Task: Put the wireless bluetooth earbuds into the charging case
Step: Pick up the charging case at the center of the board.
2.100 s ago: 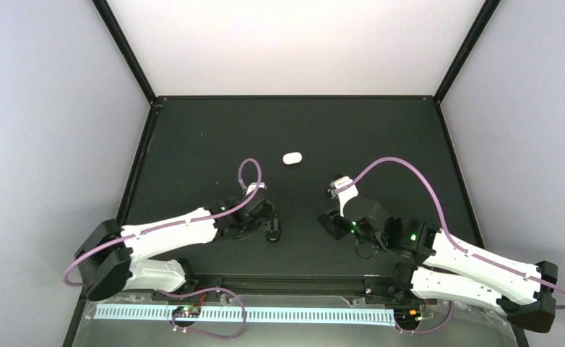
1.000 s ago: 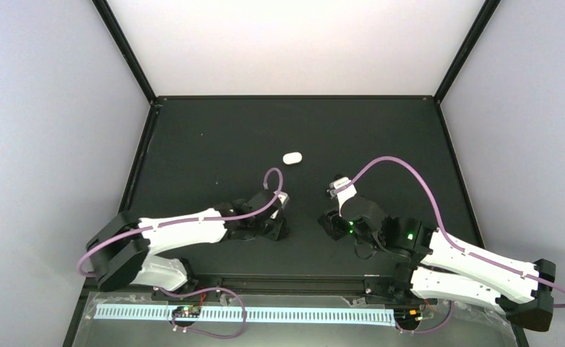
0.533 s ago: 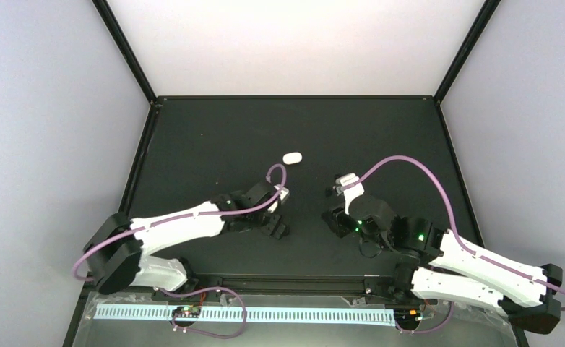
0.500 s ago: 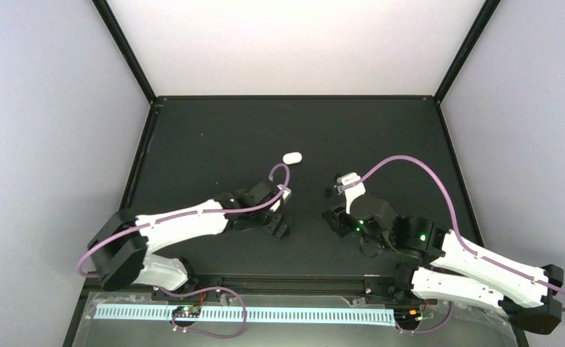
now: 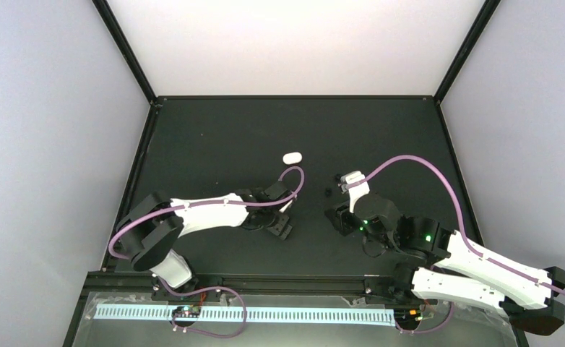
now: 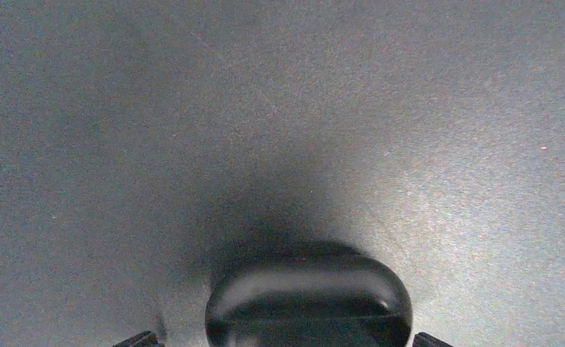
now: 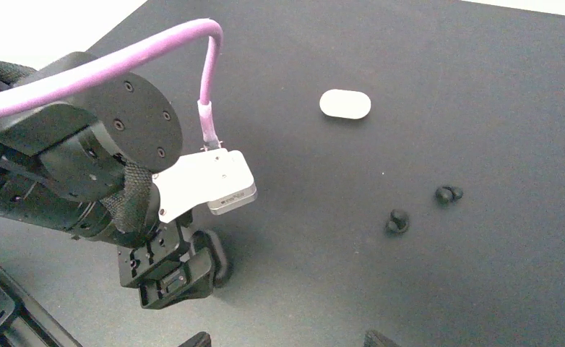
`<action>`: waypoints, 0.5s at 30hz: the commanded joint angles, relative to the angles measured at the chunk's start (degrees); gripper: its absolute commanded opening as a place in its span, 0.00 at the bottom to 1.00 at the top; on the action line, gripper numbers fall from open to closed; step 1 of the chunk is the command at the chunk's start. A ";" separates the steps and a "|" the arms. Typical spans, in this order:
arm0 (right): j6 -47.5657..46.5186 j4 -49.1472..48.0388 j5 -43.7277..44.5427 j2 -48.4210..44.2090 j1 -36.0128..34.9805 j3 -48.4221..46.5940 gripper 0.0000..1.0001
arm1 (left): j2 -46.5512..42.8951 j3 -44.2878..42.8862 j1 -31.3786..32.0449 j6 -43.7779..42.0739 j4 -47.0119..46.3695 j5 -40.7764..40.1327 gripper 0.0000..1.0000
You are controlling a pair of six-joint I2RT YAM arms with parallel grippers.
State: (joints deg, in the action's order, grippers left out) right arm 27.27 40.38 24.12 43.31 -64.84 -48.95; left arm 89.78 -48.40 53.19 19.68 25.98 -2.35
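Observation:
My left gripper (image 6: 279, 341) is low over the mat, with a black oval charging case (image 6: 308, 300) standing on edge between its fingertips. The case also shows in the right wrist view (image 7: 217, 257), at the tips of the left gripper (image 5: 282, 228). Two small black earbuds (image 7: 397, 220) (image 7: 448, 194) lie loose on the mat, to the right of the left gripper. My right gripper (image 7: 287, 340) is open and empty, near them and above the mat; it also shows in the top view (image 5: 339, 217). No white earbuds are in view.
A closed white oval case (image 5: 292, 157) lies on the black mat farther back; it also shows in the right wrist view (image 7: 344, 103). The left arm's purple cable (image 7: 206, 79) loops above its wrist. Black frame rails edge the mat.
The left arm has swung its wrist to the right, carrying the black case a little right. The right gripper has drifted slightly right and back. The earbuds and white case have not moved.

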 commanded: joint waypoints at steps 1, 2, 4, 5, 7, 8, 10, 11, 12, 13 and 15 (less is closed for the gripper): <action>-0.47 0.75 1.78 -0.20 0.30 -1.74 0.54 | 2.50 -2.49 -0.45 3.18 -0.64 -0.59 0.90; -0.47 0.76 1.85 -0.17 0.27 -1.82 0.54 | 2.99 -2.56 -0.45 3.71 -0.84 -0.44 0.89; -0.50 0.83 1.95 -0.35 0.22 -1.85 0.54 | 3.67 -2.50 -0.45 4.88 -1.41 -0.10 0.87; -0.60 0.88 1.97 -0.41 0.24 -1.89 0.54 | 3.99 -2.51 -0.45 5.35 -1.58 0.12 0.87; -0.57 1.02 2.07 -0.50 0.26 -1.86 0.54 | 4.67 -2.45 -0.45 6.03 -1.71 0.20 0.86; -0.55 1.09 2.09 -0.57 0.26 -1.90 0.54 | 4.96 -2.40 -0.45 6.21 -1.77 -0.02 0.85; -0.56 1.23 2.07 -0.67 0.24 -1.84 0.55 | 5.42 -2.30 -0.45 6.50 -1.90 -0.02 0.84; -0.56 1.27 2.07 -0.63 0.25 -1.72 0.55 | 5.55 -2.24 -0.45 6.57 -1.87 0.03 0.83; -0.57 1.27 2.07 -0.70 0.31 -1.71 0.55 | 5.66 -2.30 -0.45 6.66 -1.73 0.07 0.82; -0.55 1.28 2.19 -0.75 0.25 -1.71 0.55 | 5.75 -2.31 -0.45 6.91 -1.58 0.10 0.81; -0.59 1.20 2.24 -0.62 0.24 -1.62 0.55 | 5.76 -2.21 -0.45 7.21 -1.37 0.30 0.77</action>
State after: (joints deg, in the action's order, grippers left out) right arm 27.11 41.28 24.58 43.35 -64.84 -49.47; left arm 93.38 -50.39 52.93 24.80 24.99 -3.44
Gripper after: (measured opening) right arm 0.546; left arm 0.798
